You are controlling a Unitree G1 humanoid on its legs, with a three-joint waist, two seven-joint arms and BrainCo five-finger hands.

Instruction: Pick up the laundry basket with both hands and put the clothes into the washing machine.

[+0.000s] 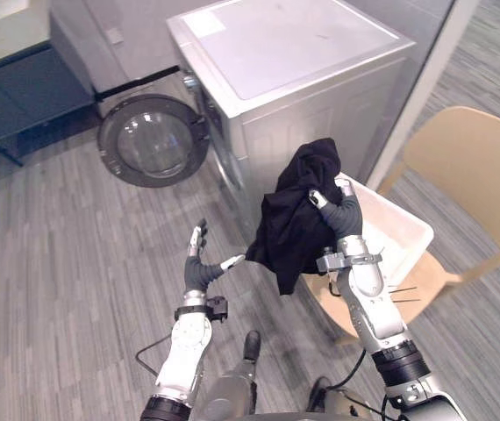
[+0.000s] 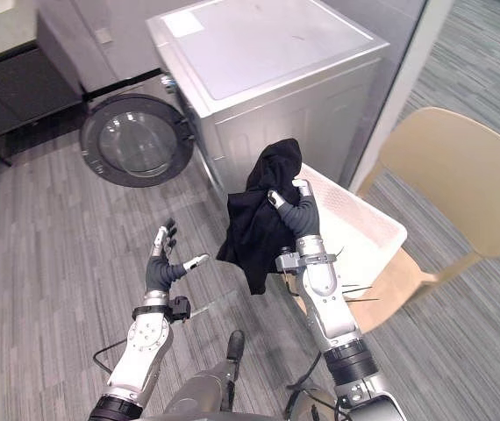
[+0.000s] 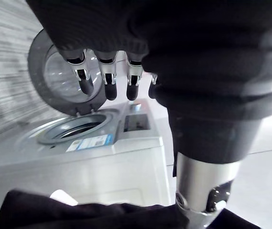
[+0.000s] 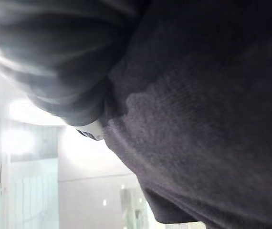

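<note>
Black garment [image 1: 289, 224] gripped by right hand [image 1: 344, 213] beside basket [image 1: 408, 230]; left hand [image 1: 199, 267] relaxed. Loading step judged underway; swing toward washer opening [image 3: 78, 130] needed.

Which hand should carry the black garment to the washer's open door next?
Right, probably. The right hand is curled on the black garment, held up beside the white laundry basket. The left hand is open and empty near the cloth's lower edge, so it could only assist.
</note>
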